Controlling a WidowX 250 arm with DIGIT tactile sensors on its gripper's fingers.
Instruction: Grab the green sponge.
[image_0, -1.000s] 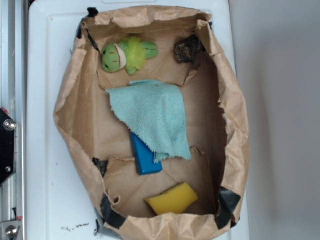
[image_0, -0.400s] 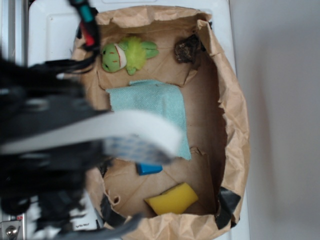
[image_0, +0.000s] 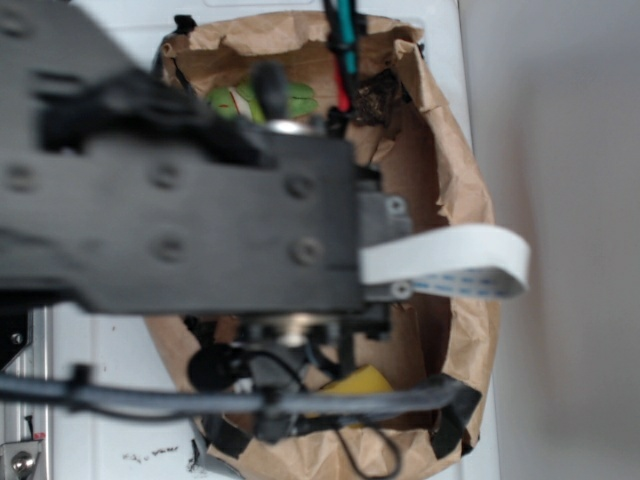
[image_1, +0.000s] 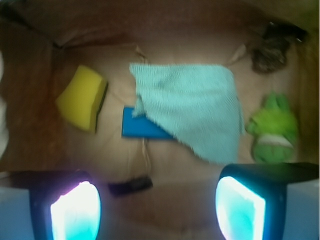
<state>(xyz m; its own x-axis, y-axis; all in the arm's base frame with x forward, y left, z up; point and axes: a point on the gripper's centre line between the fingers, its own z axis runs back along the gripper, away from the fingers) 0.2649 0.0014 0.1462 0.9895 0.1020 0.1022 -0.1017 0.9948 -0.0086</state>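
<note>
One gripper (image_1: 157, 202) now above bag, green sponge (image_1: 82, 97) unmoved

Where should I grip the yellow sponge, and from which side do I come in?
Come straight down from above. The yellow sponge lies flat on the paper, clear of the blue block and teal cloth. Probably close the open gripper across its shorter width; its long edges look free.
</note>
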